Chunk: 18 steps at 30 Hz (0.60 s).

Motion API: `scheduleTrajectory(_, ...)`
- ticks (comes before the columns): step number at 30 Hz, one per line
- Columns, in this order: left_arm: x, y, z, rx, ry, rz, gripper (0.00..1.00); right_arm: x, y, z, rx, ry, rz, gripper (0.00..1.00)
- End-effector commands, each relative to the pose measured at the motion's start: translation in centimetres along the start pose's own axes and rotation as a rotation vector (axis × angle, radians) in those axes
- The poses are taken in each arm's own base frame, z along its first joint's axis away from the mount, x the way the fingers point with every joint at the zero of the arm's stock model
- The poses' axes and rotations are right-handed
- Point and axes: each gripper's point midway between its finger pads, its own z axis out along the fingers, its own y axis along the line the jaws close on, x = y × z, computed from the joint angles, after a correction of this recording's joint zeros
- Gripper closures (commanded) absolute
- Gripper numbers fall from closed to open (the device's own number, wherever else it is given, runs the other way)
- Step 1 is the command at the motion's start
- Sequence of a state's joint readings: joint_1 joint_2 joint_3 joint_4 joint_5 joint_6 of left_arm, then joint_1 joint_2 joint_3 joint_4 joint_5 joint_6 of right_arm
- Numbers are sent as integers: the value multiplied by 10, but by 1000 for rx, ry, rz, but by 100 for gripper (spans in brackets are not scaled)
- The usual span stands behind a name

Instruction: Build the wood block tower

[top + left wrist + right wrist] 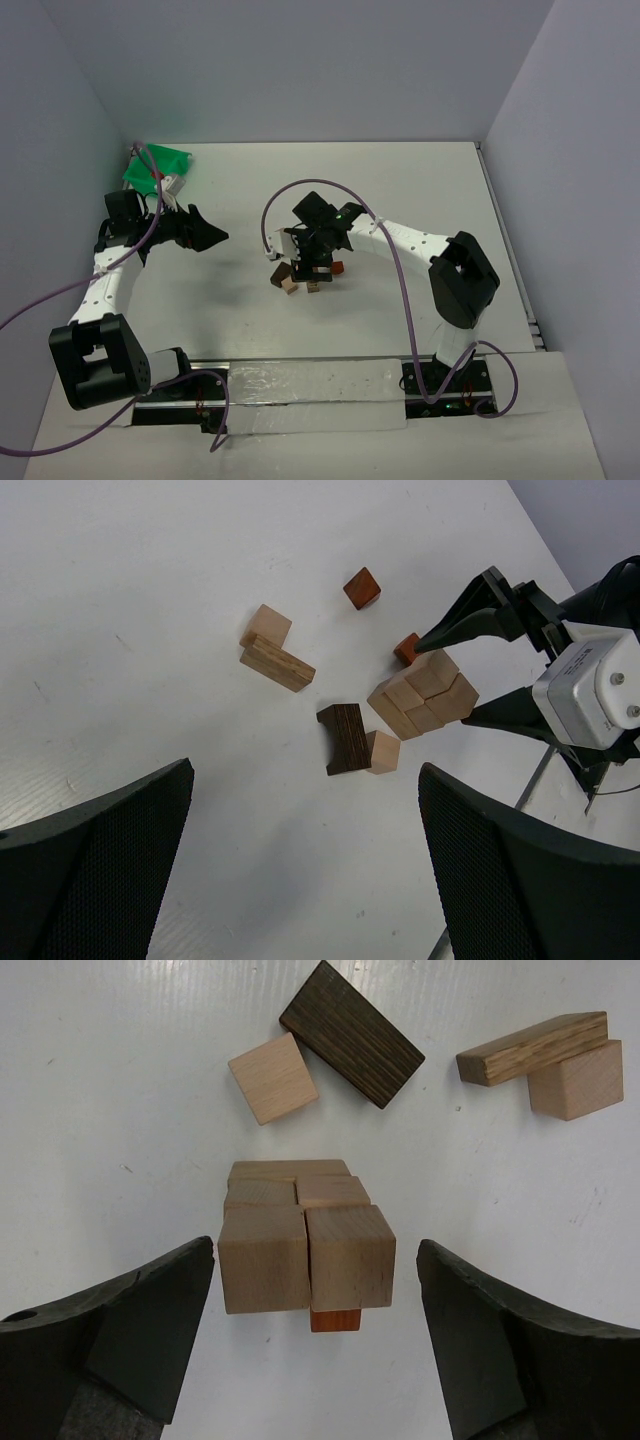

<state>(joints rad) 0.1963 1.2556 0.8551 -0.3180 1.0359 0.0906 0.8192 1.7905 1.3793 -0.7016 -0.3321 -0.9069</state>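
Wood blocks [424,694] number one dark, two reddish-brown, three loose tan

Pale tan all over the tower [300,1240], faint grain showing. Orange-red on the reddish-brown block [335,1320]. Dark brown, finely streaked, on the slab [352,1032]; light tan on the cube [272,1077]. Golden striped grain along the plank [535,1048]. Plain white for the surface [420,190], bright green for the bin [155,165], black mesh on the fingers [100,870], purple on the cable [405,290].

- A red block [335,1320] is mostly hidden by the tan stack [300,1230].
- Overhead, the right gripper [308,262] covers part of that stack; loose blocks [289,279] there are too small to tell apart.
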Motion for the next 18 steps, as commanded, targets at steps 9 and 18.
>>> scheduleTrajectory(9,-24,-2,-6,-21,-50,74,1,-45,-1,-37,58,-120,-1,0)
scheduleTrajectory(18,-35,6,-6,-78,-64,147,1,-89,-25,-110,221,-238,9,0)
